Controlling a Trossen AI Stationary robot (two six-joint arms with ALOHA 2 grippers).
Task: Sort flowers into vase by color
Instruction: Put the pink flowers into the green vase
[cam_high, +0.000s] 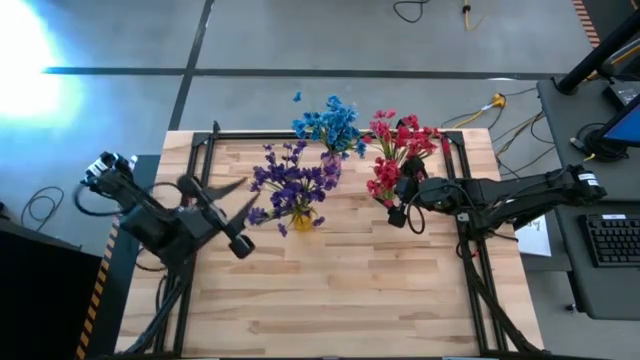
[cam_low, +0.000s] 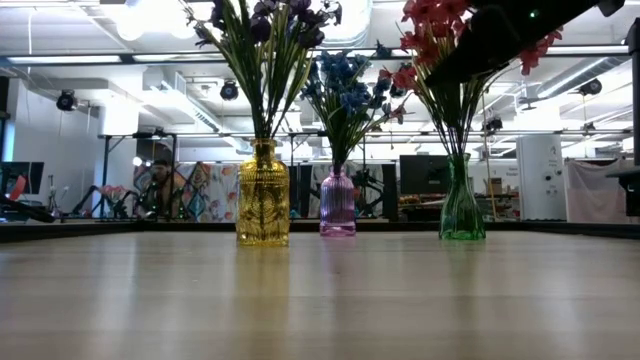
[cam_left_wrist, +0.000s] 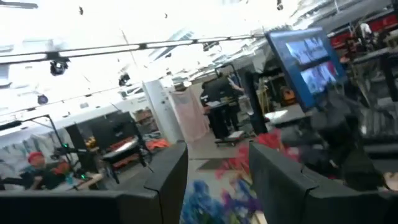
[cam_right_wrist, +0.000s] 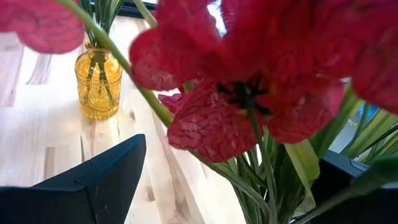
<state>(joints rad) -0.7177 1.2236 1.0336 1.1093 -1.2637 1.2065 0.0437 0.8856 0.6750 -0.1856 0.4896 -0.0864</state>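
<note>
Lining pale wooden table (cam_low: 320, 300), three vases before cluttered bright workshop.

purple flowers (cam_low: 262, 25) in yellow vase (cam_low: 263, 207), blue flowers (cam_low: 345, 85), red flowers (cam_low: 440, 30)

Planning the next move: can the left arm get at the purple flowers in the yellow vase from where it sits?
Probably yes. The left end effector, fingers apart and empty, hangs just beside the purple flowers with bare table between; the right end effector is among the red flowers, clear of that path.
</note>
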